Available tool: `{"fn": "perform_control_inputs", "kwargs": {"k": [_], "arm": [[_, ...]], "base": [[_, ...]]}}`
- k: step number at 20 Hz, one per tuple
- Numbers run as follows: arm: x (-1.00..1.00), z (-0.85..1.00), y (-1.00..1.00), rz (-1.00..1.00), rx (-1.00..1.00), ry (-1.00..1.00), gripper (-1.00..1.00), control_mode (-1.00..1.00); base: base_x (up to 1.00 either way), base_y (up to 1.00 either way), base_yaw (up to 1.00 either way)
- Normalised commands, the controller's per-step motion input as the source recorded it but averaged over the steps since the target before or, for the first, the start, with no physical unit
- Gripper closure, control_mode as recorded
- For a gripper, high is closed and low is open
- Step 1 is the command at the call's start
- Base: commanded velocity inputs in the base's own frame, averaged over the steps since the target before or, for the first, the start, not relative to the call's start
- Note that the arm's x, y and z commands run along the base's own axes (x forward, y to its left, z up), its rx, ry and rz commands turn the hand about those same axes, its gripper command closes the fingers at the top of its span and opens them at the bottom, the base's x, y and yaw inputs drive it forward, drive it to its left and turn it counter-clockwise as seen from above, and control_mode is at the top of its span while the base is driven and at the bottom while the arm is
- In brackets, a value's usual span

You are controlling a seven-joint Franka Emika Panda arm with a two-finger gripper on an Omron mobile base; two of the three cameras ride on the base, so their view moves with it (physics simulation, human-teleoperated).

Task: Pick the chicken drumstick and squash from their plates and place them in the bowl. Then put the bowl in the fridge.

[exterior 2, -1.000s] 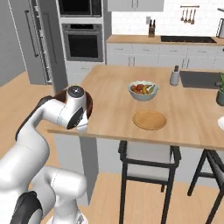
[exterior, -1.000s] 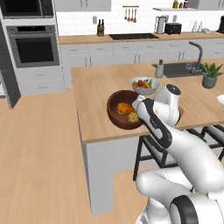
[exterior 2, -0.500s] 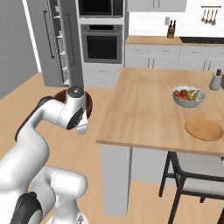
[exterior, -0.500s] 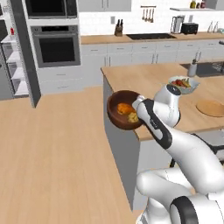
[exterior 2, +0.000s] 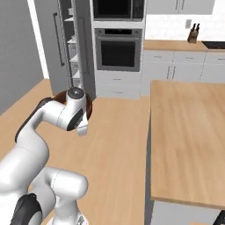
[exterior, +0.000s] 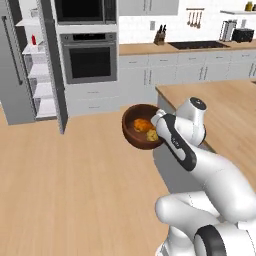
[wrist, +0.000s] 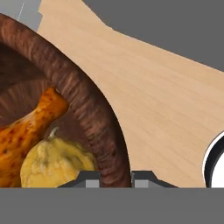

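Two foods in the bowl (exterior: 140, 135), pincer (wrist: 114, 178) clamped on its rim, fridge (exterior: 30, 65) open beyond bare floor (exterior: 75, 185).

No text, label, brand, number or sign can be read anywhere in these pictures. The fridge (exterior: 17, 75), the wall oven (exterior: 89, 57) and the bowl (exterior: 141, 126) all carry plain surfaces with no lettering, and the robot's white casing bears no legible marking either.
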Motion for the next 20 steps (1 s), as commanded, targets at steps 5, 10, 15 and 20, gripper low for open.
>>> {"fn": "perform_control_inputs", "kwargs": {"k": [5, 10, 15, 20], "arm": [[0.0, 0.0, 0.0, 0.0, 0.0, 0.0, 1.0, 1.0], [0.0, 0.0, 0.0, 0.0, 0.0, 0.0, 1.0, 1.0], [0.0, 0.0, 0.0, 0.0, 0.0, 0.0, 1.0, 1.0], [0.0, 0.0, 0.0, 0.0, 0.0, 0.0, 1.0, 1.0]], "base": [[1.0, 1.0, -0.03], [1.0, 1.0, -0.04], [1.0, 1.0, -0.05], [1.0, 1.0, -0.09]]}}
